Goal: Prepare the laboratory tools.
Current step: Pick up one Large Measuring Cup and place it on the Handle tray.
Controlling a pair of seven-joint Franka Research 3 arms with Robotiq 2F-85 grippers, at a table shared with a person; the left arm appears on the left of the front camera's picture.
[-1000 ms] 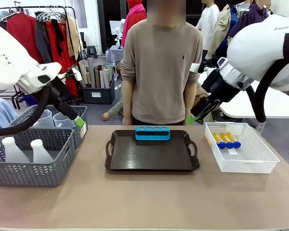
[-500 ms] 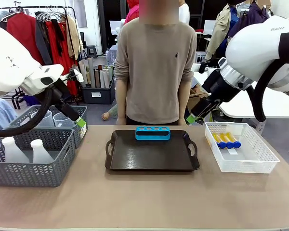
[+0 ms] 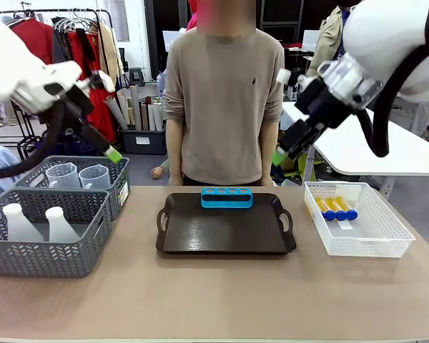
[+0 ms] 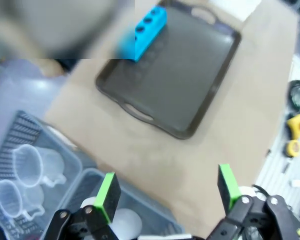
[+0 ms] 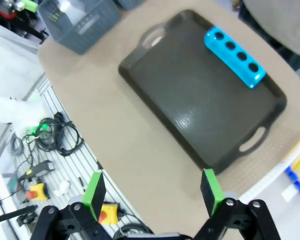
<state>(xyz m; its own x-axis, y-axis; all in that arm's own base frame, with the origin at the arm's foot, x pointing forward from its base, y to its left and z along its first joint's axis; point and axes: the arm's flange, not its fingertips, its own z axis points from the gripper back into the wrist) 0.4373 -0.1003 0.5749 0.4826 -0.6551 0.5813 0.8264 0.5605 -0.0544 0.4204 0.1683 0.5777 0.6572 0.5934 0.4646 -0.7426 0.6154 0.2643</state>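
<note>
Worktop: dark tray centre, two grey baskets left, white basket right. Left hand and right hand both wide open, empty, up above the worktop. Two clear jugs in rear grey basket, two white flasks in front one, blue rack on tray's far edge, blue-capped amber tubes in white basket

A tray lies at the middle of the table, with a rack on its far edge. Right of it, a basket holds tubes. At left, the near crate holds two flasks. Behind it, the far crate holds two jugs. A person stands at the far side.
</note>
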